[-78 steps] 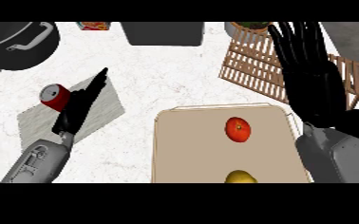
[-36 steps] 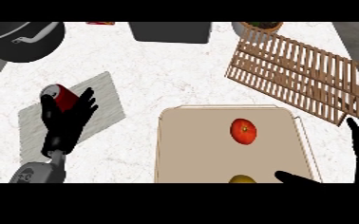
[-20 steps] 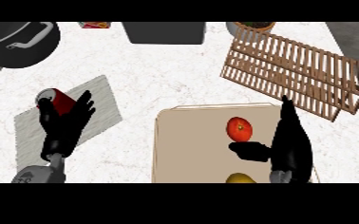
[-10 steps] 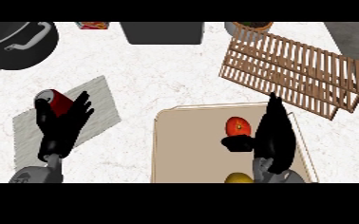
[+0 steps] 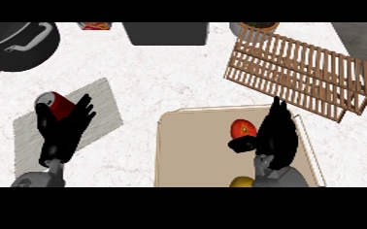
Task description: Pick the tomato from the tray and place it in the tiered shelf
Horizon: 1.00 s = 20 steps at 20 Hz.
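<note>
One second ago the right hand (image 5: 276, 135) stood just right of the tomato (image 5: 242, 127) on the tray (image 5: 188, 150); now it touches it, thumb beneath, fingers not yet curled round. The grasp looks imminent, with the tiered shelf (image 5: 301, 73) far right, while the left hand (image 5: 64, 128) rests open by the red can (image 5: 56, 104).

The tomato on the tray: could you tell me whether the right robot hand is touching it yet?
Touching, as far as the head view shows: the right robot hand lies against the tomato on the tray, its thumb overlapping the tomato's lower edge with no gap visible.

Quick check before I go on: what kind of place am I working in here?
Most likely a kitchen counter: a pale speckled worktop with a dark pot at its far left, a wooden tiered shelf, and a tray holding a tomato.
</note>
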Available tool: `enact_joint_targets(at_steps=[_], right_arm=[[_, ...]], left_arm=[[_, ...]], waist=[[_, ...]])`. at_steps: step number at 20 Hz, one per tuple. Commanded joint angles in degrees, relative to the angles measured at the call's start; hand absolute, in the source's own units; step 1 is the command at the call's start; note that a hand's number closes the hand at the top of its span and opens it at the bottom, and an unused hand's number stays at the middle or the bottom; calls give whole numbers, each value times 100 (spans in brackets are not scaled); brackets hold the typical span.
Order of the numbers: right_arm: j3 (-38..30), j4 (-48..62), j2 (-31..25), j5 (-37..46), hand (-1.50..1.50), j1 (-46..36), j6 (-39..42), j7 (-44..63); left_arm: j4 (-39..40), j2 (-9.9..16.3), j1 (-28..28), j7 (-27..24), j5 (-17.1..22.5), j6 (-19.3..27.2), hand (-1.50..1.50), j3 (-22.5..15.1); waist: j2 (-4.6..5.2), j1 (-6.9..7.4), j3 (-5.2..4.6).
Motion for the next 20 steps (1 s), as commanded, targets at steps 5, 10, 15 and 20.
enact_joint_targets(at_steps=[5,10,15,20], right_arm=[[-236,571,48,158,-150,-335,-278,1031],[-92,755,49,31,-150,-424,-614,885],[-457,1452,50,-142,-150,-729,-968,442],[24,1765,50,-659,150,-545,189,-378]], left_arm=[[-118,-226,108,93,-180,192,0,-111],[-54,-282,-210,445,-215,257,0,-71],[-384,-111,206,193,-208,59,0,76],[434,-114,-236,36,-153,-259,0,225]], waist=[[14,2,-18],[18,-15,-17],[21,41,-16],[35,-26,-22]])
